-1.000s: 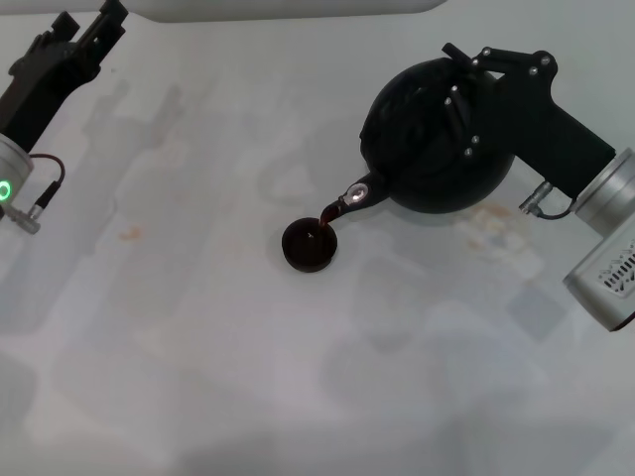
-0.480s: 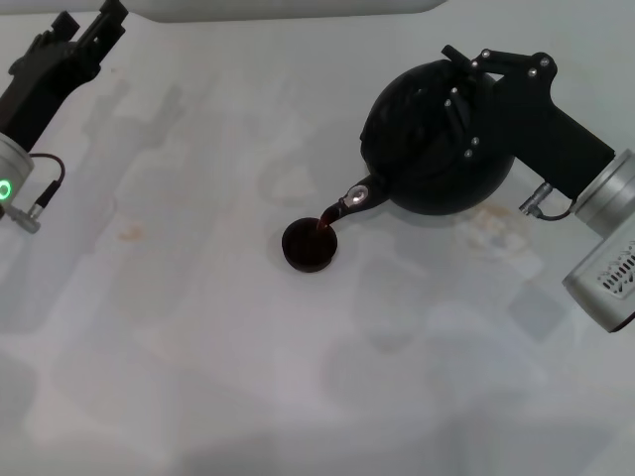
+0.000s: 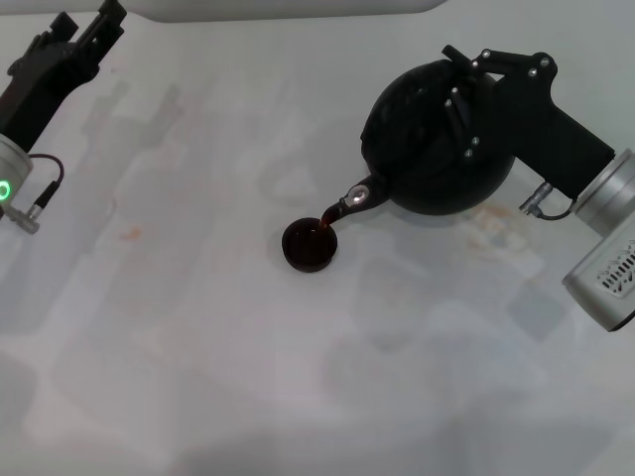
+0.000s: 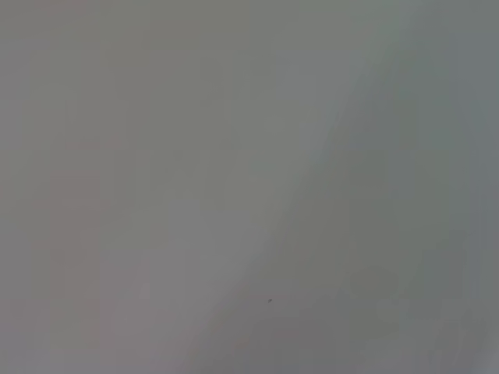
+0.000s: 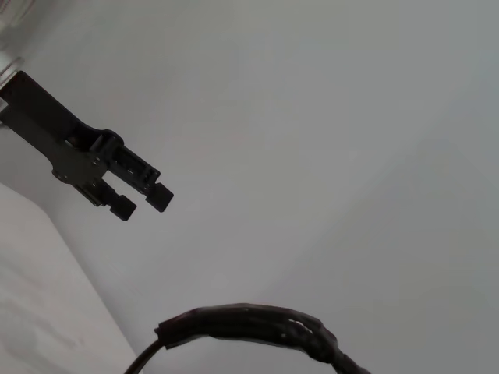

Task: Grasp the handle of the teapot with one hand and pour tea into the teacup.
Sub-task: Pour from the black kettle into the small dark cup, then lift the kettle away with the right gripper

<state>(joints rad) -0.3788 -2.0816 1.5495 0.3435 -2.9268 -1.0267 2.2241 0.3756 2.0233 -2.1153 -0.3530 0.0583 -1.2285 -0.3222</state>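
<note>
1. Overhead, the right gripper [image 3: 464, 97] sat in the upper right of the head view, closed on the handle [image 3: 456, 104] of the teapot [image 3: 437, 139], which was tilted with its spout toward frame centre.
2. Dark tea ran from the spout tip [image 3: 355, 195] into the teacup [image 3: 309, 246], just below and left of the spout, on the white table [image 3: 198, 327].
3. Teacup held dark liquid.
4. Left gripper [image 3: 94, 35] was parked in the upper left corner, well apart from the teapot; in the right wrist view [image 5: 140, 199] its fingers stood parted, holding nothing.
5. Right wrist view showed the handle [image 5: 249, 326] at the lower edge.
6. Left wrist view was featureless grey.
</note>
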